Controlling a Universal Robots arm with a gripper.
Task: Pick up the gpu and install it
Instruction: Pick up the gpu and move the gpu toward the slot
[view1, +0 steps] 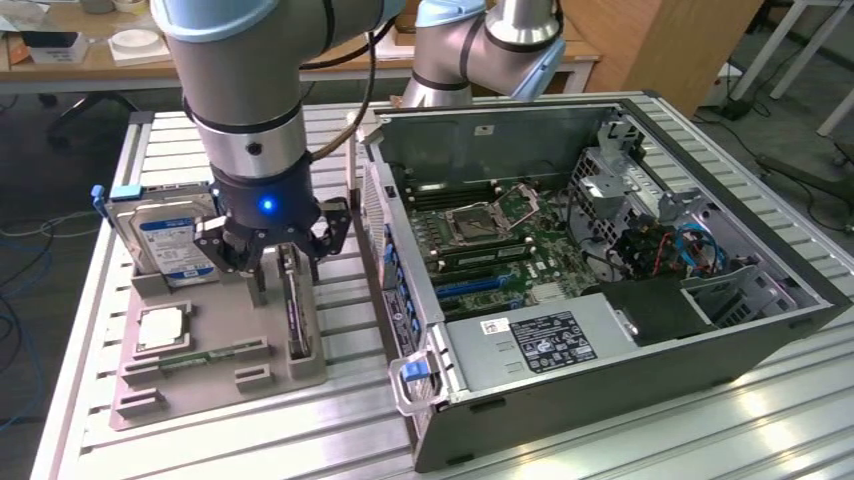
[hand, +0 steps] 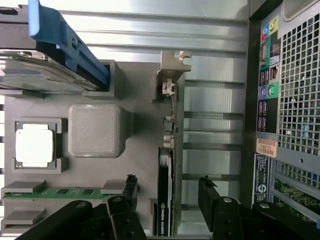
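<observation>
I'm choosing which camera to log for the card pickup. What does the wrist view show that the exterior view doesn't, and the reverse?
Wrist view: the rear ports of the computer case, and the clear gap on each side between the open pincer and the graphics card. Exterior view: the arm and the case's open inside, with motherboard and power supply. Both: the pincer straddling the card, which stands on edge in the gray tray, plus the hard drive, processor chip and memory stick.
</observation>
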